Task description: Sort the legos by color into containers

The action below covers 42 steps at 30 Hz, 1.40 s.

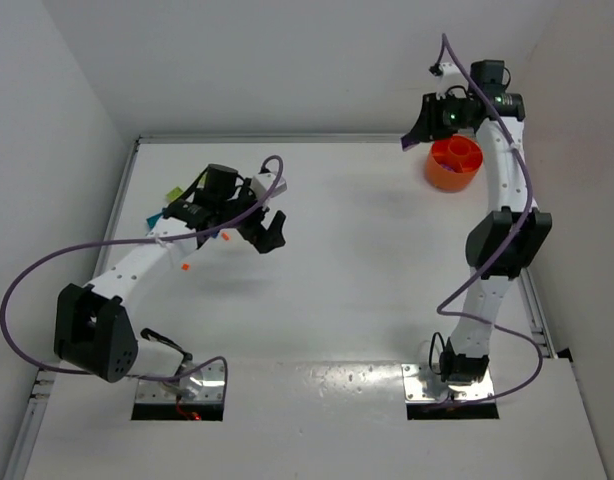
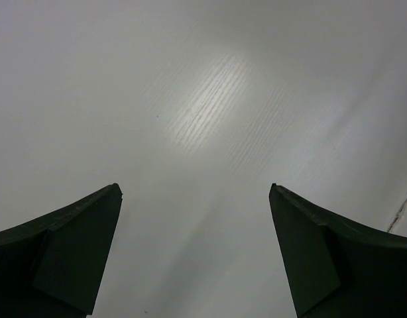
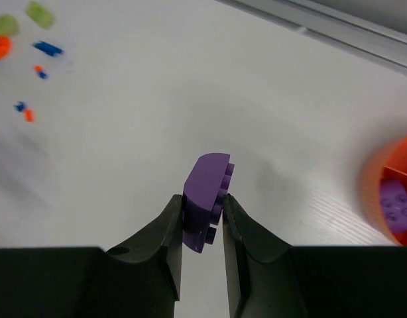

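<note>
Left tool [image 2: 195,191]: fingers spread wide apart over bare table [image 1: 347,270]
Left tool place: above the left half of the table, near the loose legos [image 1: 185,266]
Right tool [image 3: 202,205]: clamped on a purple brick [image 3: 207,182], which stands on edge between the fingers, studs to the right, its top poking past the fingertips
Right tool place: far right corner, just beside the orange bowl [image 1: 442,180], on its left side and not over it
Orange bowl: on the table at the far right; an inner divider shows, and a second purple brick [image 3: 397,205] lies inside
Loose legos: small orange, blue and yellow-green bits scattered on the far left of the table, well apart from the orange bowl, blurred in the right wrist view
</note>
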Motion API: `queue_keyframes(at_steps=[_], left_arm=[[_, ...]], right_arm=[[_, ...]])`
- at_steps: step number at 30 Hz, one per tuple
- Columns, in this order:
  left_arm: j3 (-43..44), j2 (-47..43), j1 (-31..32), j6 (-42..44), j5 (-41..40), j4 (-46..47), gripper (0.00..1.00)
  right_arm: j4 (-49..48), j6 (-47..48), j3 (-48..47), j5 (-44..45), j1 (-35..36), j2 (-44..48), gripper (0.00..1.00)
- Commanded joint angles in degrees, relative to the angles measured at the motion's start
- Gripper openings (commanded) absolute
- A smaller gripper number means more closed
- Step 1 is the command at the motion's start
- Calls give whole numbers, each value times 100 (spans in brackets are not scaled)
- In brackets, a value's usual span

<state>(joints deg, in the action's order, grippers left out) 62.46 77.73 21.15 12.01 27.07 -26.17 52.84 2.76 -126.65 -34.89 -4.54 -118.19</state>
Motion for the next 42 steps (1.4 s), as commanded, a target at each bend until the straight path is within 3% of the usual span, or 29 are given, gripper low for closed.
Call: queue_keyframes(at_steps=[1, 6, 18, 28, 34, 42], left_arm=[[188, 118, -67, 117, 430, 130, 100], [241, 172, -120, 117, 492, 130, 100], [293, 339, -172, -15, 440, 236, 100], [241, 339, -172, -67, 281, 341, 100], [179, 339, -225, -67, 334, 341, 100], [179, 400, -225, -67, 334, 341, 100]], right_arm=[[852, 795, -369, 965, -135, -538, 8], [482, 796, -316, 1326, -311, -652, 8], [-379, -390, -35, 2522, -487, -670, 8], [-784, -795, -26, 2918, -540, -732, 7], [-661, 56, -263, 2409, -540, -793, 9], [-406, 1094, -378, 2408, -540, -916, 9]])
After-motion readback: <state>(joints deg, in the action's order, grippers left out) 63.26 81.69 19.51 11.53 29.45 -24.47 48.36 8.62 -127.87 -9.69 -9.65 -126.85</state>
